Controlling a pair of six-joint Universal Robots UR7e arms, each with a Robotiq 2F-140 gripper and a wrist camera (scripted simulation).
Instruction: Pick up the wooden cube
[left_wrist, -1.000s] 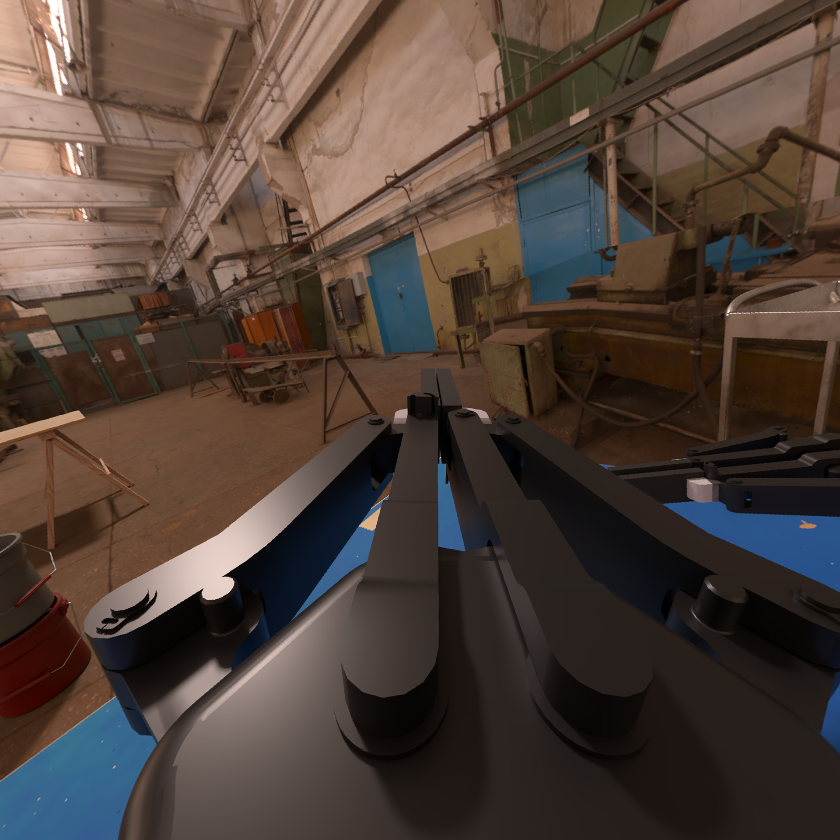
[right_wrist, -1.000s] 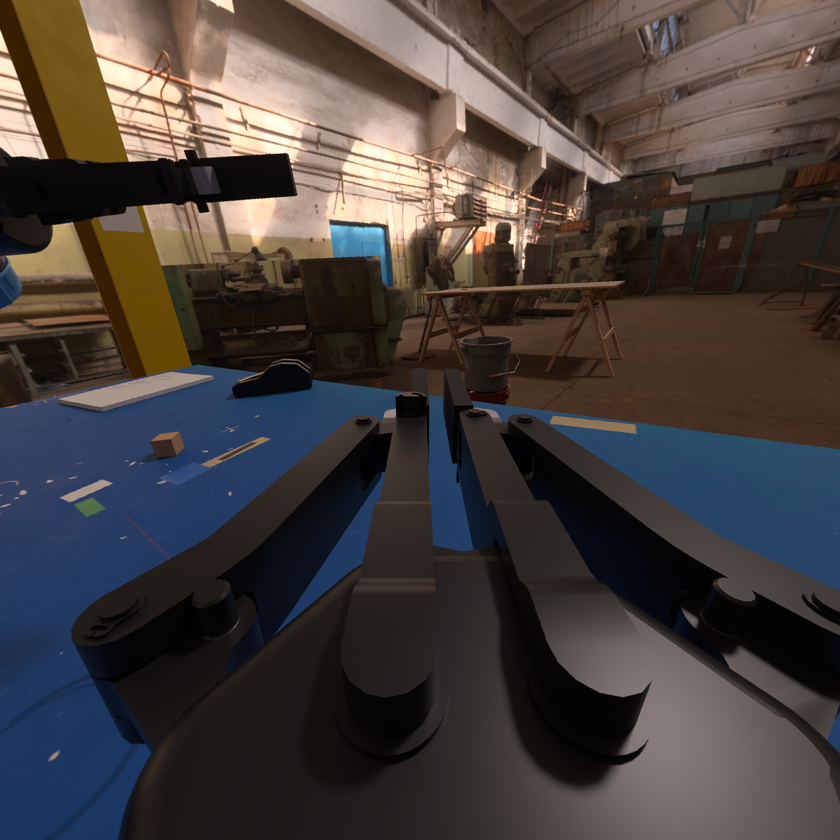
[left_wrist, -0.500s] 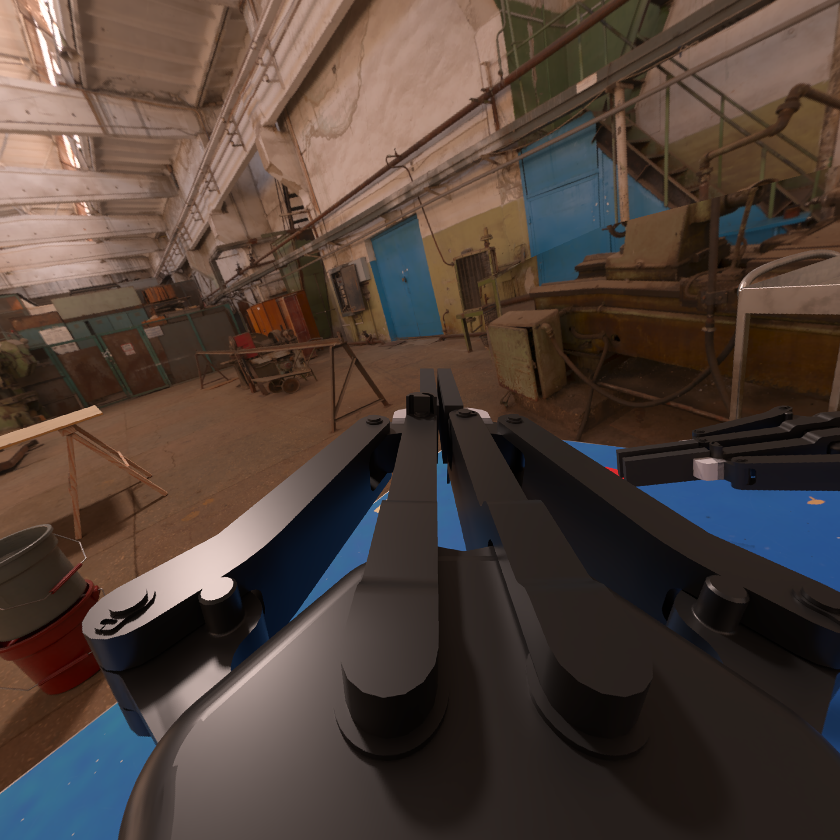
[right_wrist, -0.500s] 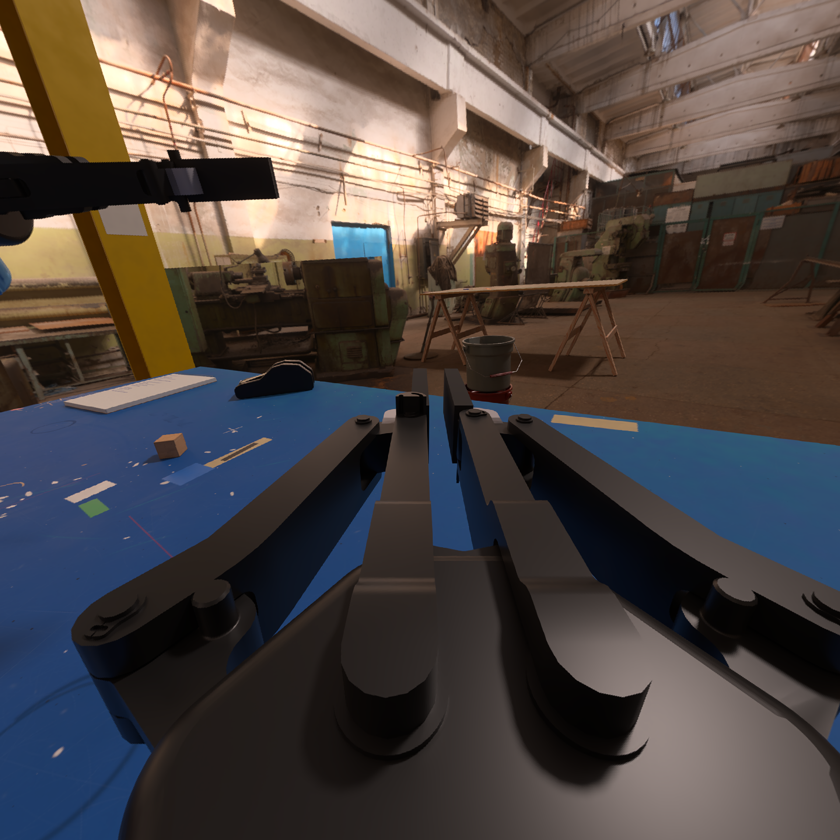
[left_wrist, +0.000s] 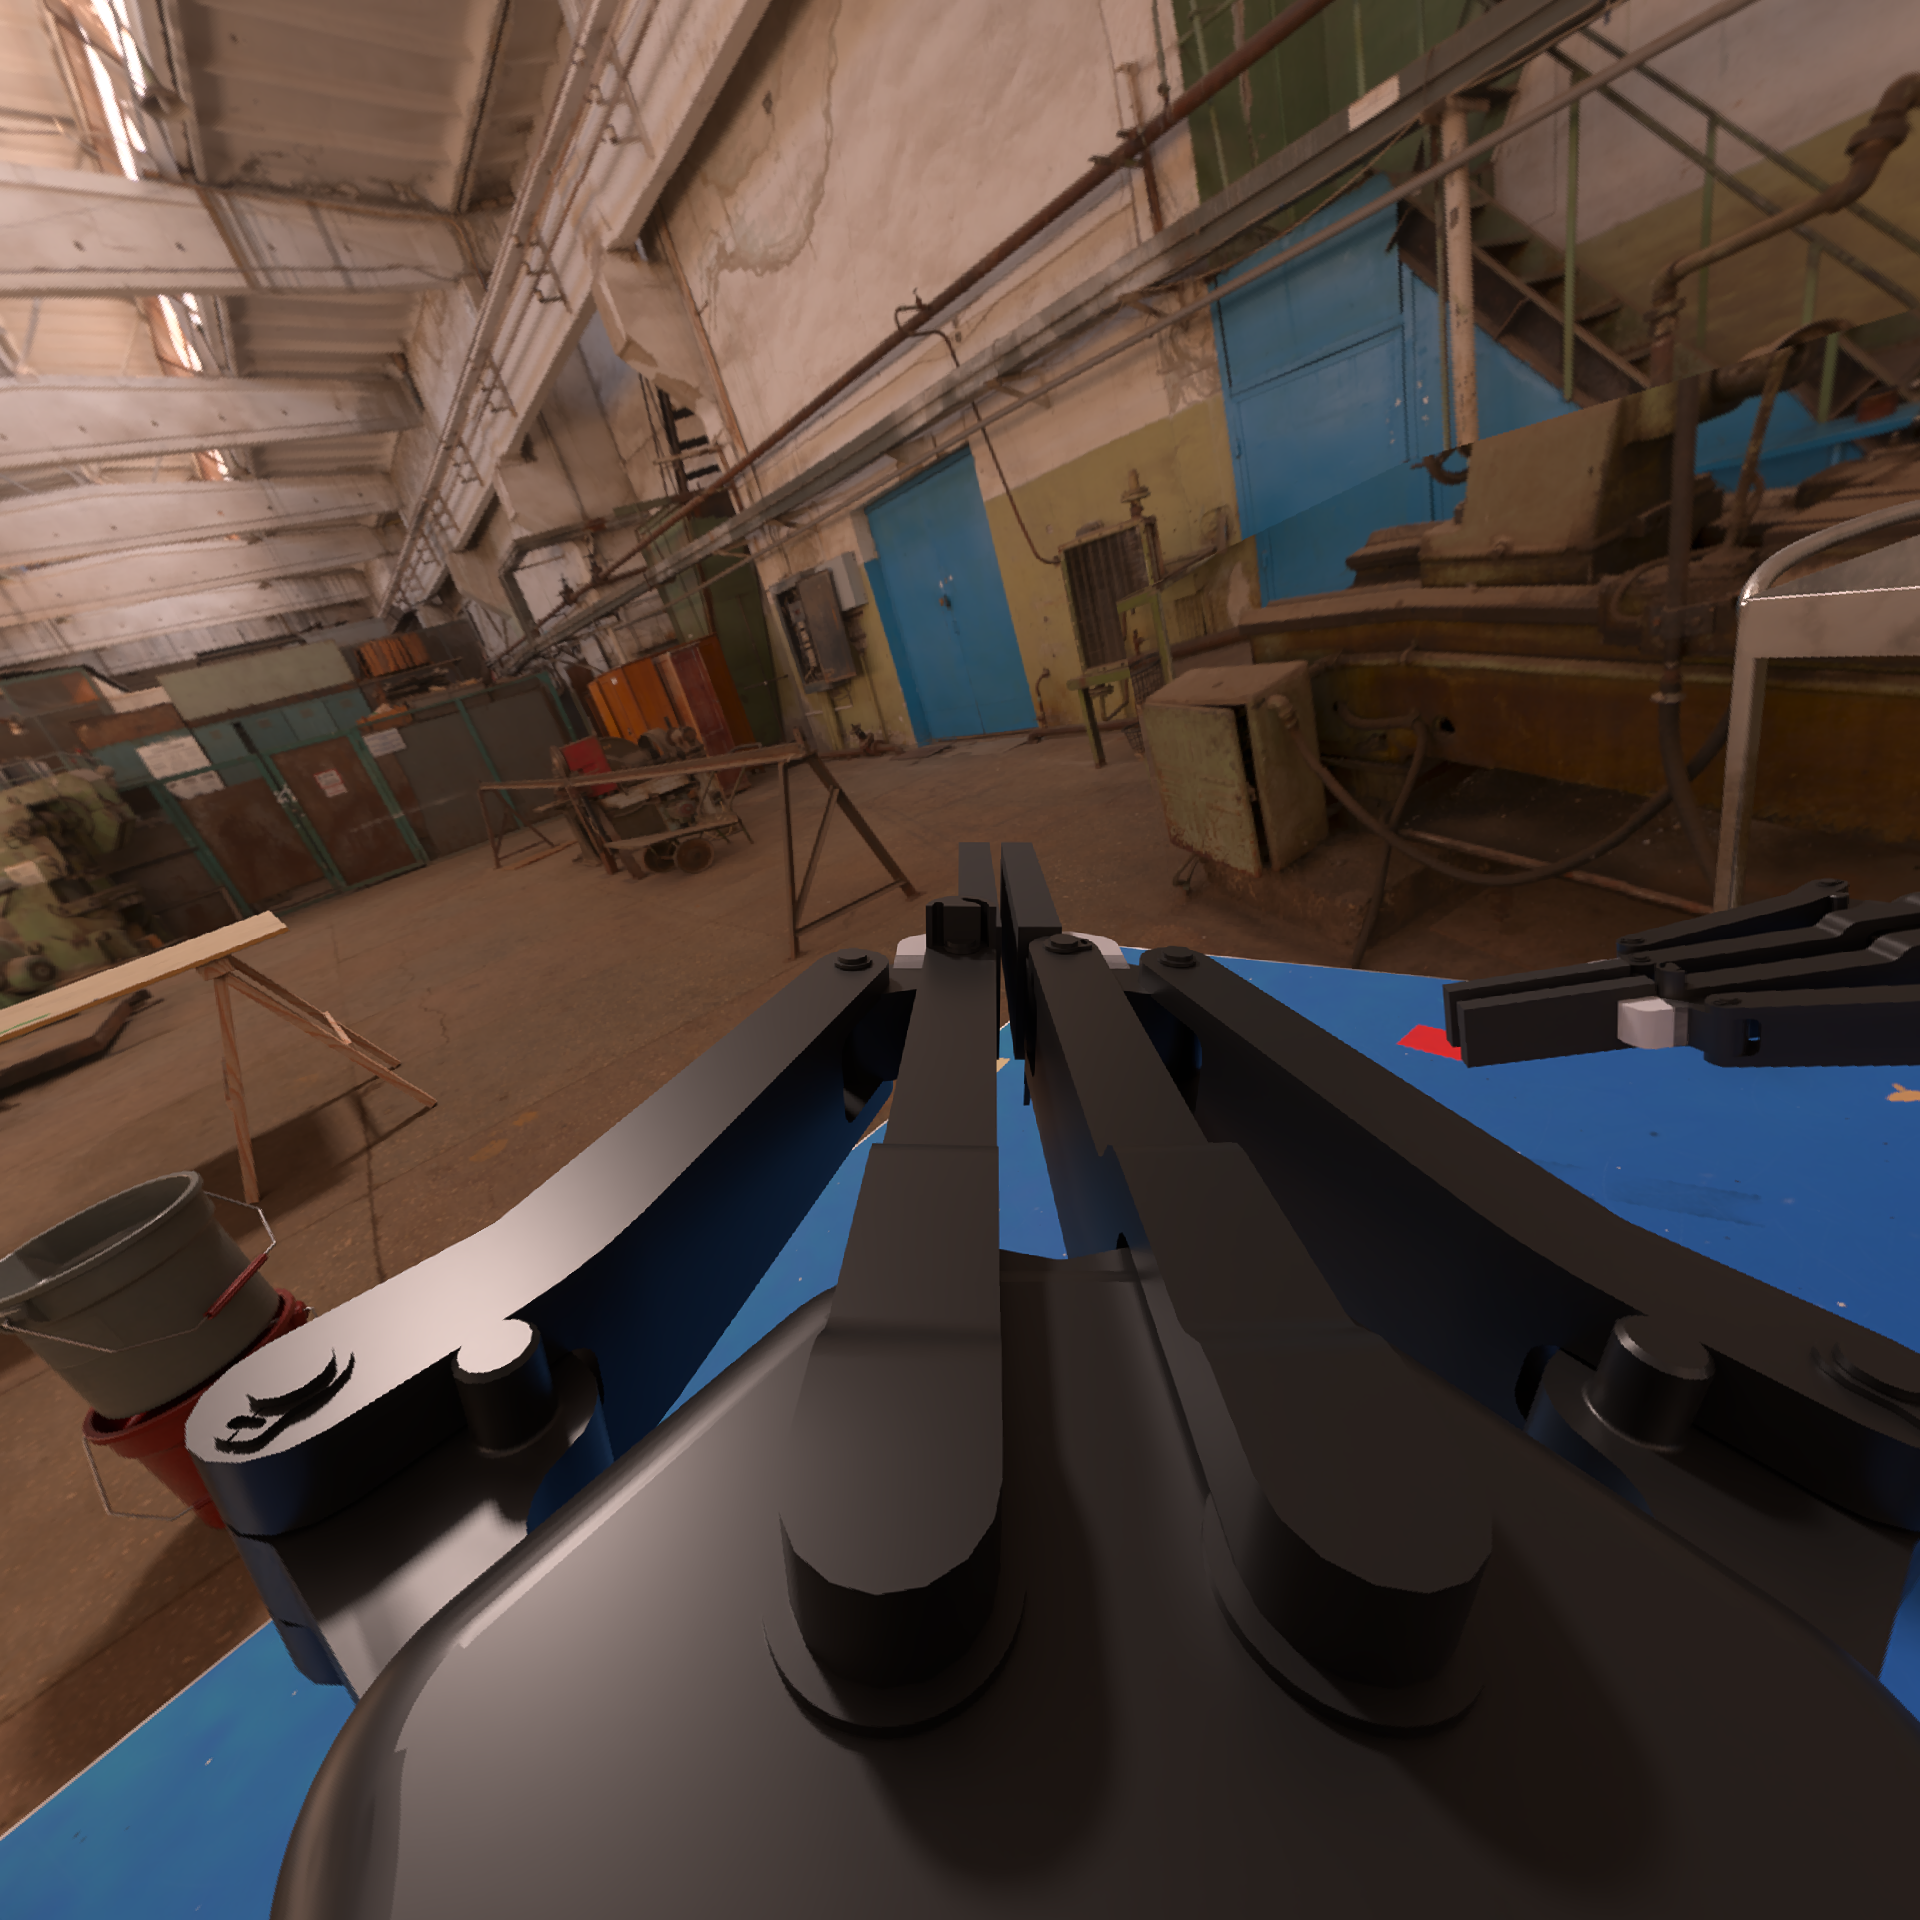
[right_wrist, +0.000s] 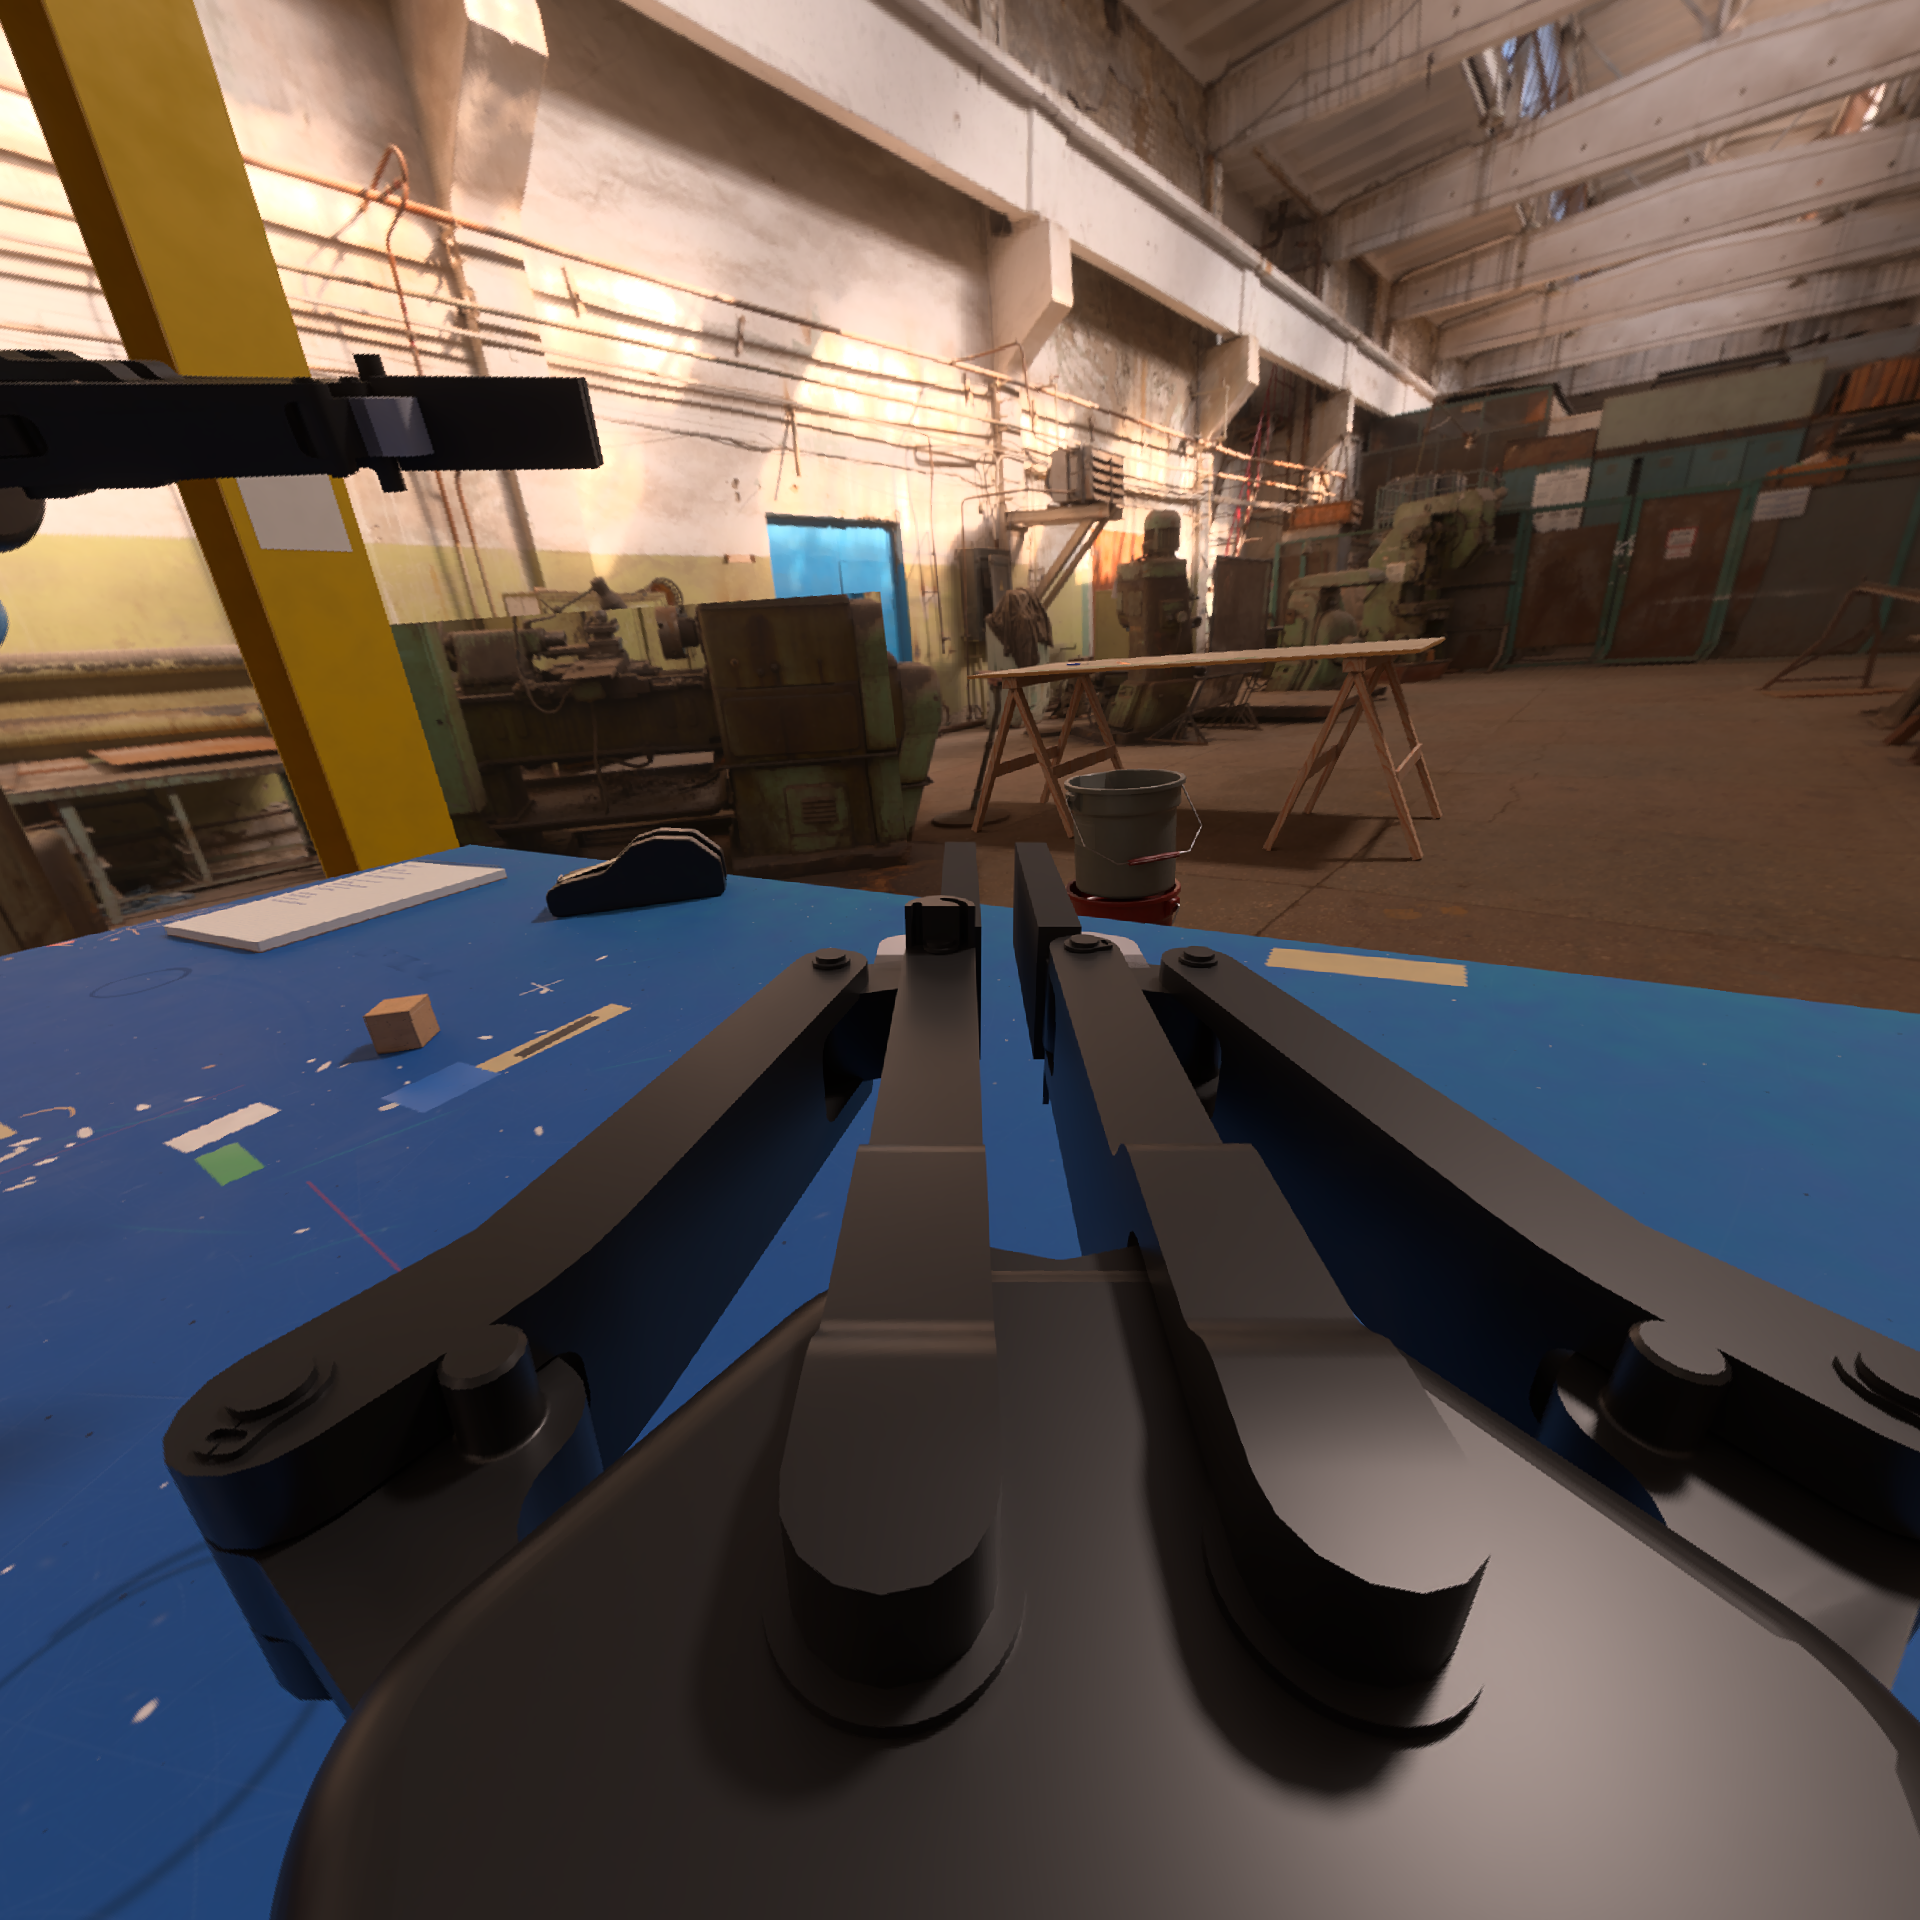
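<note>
The wooden cube (right_wrist: 401, 1022) is small and light brown and sits on the blue table (right_wrist: 1558, 1143), far to the left of my right gripper (right_wrist: 995, 878). The right gripper hovers over the table, its fingers together with only a narrow slit, holding nothing. My left gripper (left_wrist: 1000, 883) is shut and empty, pointing out past the table's edge toward the hall floor. It also shows in the right wrist view (right_wrist: 582, 421), high above the cube's side of the table. The cube is hidden in the left wrist view, where the right gripper (left_wrist: 1465, 1023) shows.
A white flat board (right_wrist: 332, 902) and a dark curved object (right_wrist: 639, 873) lie at the table's far edge beyond the cube. Flat coloured patches, such as a green one (right_wrist: 229, 1162), mark the tabletop. A grey bucket (left_wrist: 125, 1288) stands on the floor off the table.
The left wrist view has swung so the bucket and hall shift right. In the right wrist view the left gripper has drawn back leftward. The right gripper and the cube have barely moved.
</note>
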